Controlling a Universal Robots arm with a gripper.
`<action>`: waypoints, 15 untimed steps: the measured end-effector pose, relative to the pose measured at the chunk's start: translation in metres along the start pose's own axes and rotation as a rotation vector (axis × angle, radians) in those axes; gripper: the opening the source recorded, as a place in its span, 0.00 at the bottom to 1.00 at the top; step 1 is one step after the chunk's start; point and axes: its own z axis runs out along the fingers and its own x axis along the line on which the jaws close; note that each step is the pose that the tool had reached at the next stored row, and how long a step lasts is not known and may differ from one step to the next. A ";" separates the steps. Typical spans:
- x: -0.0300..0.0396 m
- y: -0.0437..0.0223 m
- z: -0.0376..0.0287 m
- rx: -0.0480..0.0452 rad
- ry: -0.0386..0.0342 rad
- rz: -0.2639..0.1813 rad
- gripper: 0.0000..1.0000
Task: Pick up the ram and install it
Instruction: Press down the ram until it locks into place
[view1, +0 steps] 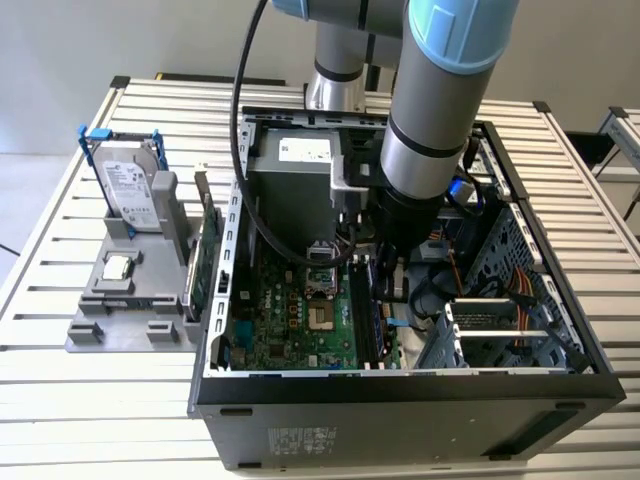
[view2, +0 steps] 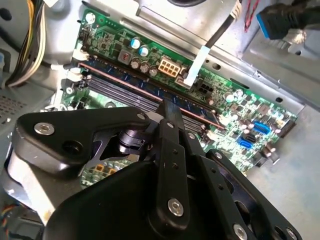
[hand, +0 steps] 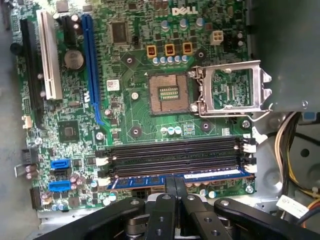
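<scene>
The arm (view1: 430, 120) reaches steeply down from the far side, its wrist pointing almost straight down; the gripper (hand: 175, 181) hangs at its low end, black fingers (view2: 167, 117) drawn together, tips meeting in both wrist views.

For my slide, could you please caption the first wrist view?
Hand pressing the ram into the outermost motherboard slot, beside three empty slots.

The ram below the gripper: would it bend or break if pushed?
The ram looks thin and flat, so probably stiff but brittle if forced. So slim, it is likely light. Set on edge in the motherboard under the gripper, it should not tip.
</scene>
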 end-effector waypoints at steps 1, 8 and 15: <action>0.0000 0.0000 0.0000 -0.0001 0.0000 -0.013 0.00; -0.0001 0.0000 0.0000 -0.0004 -0.0001 -0.073 0.00; 0.0000 0.0000 0.0000 -0.0004 -0.0001 -0.077 0.00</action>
